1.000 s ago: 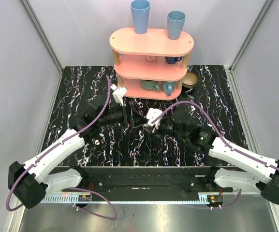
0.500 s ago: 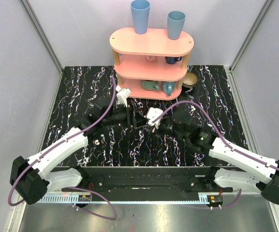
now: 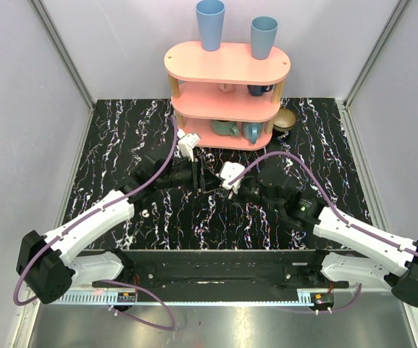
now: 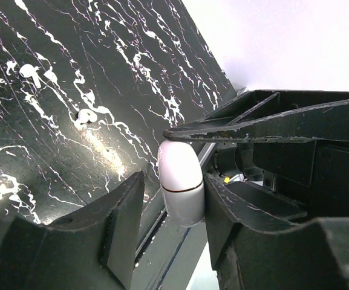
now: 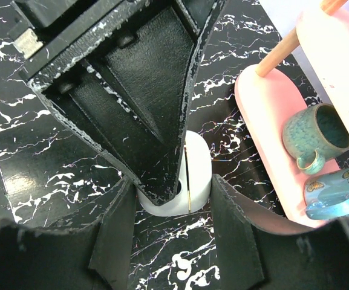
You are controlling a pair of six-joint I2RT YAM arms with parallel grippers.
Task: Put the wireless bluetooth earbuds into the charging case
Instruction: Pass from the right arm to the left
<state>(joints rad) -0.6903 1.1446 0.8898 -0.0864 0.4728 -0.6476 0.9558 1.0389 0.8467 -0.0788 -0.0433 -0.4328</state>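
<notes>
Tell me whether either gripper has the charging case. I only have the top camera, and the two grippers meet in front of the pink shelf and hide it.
Observer: In the right wrist view, the charging case sits between the fingers of the right gripper and fills the gap, so it looks gripped.
Operator: And the left one?
Observer: In the left wrist view, the left gripper straddles the case, but one finger stands off it with a gap showing. It isn't clamped.
Operator: Is the lid open?
Observer: It looks shut. The left wrist view shows only a thin seam line across the white shell.
</notes>
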